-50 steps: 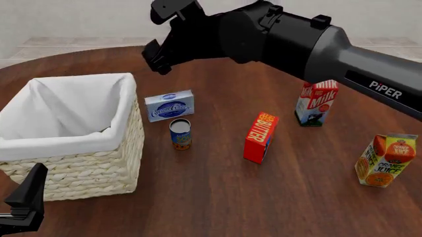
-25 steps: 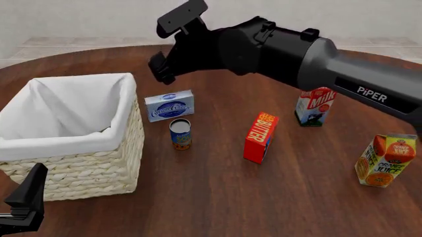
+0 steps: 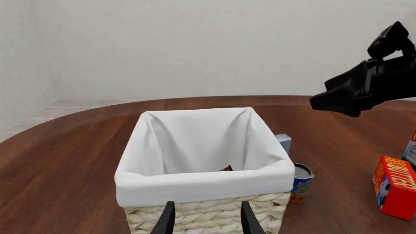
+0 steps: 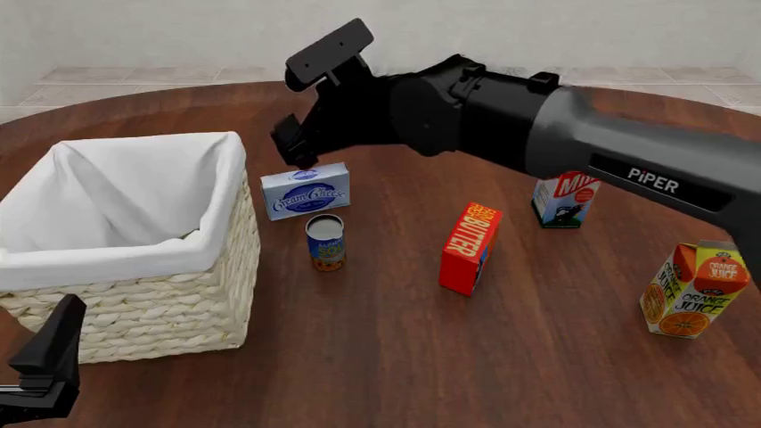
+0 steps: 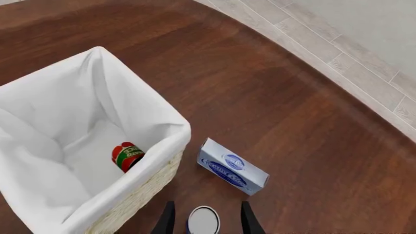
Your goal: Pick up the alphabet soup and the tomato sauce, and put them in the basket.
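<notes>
Front view, left to right:
Left gripper [image 4: 48,357]: idling low at the near-left corner in front of the basket; in its wrist view the fingers [image 3: 165,220] are standing parted, holding nothing.
Basket [image 4: 178,294]: sitting at the table's left, white lining showing.
Tomato sauce [image 5: 128,156]: lying on its side inside the basket, against the lining.
Cream cheese box [image 4: 306,190]: resting just right of the basket.
Alphabet soup [image 4: 324,242]: standing upright on the table near the basket, in front of the cream cheese box.
Right gripper [image 4: 298,107]: hovering above the soup can, fingers [image 5: 167,220] spread apart, empty.
Butter box [image 4: 469,247], milk carton [image 4: 565,200], orange juice carton [image 4: 696,290]: standing further right.
</notes>
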Tool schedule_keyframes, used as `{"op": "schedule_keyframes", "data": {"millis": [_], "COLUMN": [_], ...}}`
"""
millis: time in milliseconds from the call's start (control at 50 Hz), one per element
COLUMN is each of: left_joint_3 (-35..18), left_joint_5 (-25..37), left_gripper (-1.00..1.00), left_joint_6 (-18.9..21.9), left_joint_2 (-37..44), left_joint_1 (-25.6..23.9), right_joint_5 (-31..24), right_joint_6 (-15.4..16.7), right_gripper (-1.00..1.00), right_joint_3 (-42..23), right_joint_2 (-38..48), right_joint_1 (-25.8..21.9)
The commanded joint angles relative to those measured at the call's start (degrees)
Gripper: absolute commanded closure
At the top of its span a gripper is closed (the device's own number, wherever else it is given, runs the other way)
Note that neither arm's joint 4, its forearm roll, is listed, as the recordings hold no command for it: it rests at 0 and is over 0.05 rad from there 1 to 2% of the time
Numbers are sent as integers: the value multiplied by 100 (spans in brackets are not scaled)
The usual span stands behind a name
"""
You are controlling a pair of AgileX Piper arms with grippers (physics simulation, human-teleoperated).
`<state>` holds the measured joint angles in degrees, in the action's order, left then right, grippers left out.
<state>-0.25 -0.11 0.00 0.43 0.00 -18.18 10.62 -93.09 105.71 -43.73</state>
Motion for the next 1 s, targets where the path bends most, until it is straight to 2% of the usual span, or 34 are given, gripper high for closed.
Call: {"op": "schedule_keyframes", "data": {"millis": [20,1000], "left_joint_3": [0,0], "left_joint_5": [0,0], "left_gripper": [-100,-100], "left_joint_6": [0,0], "left_joint_2": [0,0], "left_joint_1": [0,0], "right_joint_5": [121,522], "right_joint_6": [-38,-130], "right_gripper": [-100,-100], "right_joint_3": [119,604], "right_joint_2": [73,332], "right_joint_1": [23,133]}}
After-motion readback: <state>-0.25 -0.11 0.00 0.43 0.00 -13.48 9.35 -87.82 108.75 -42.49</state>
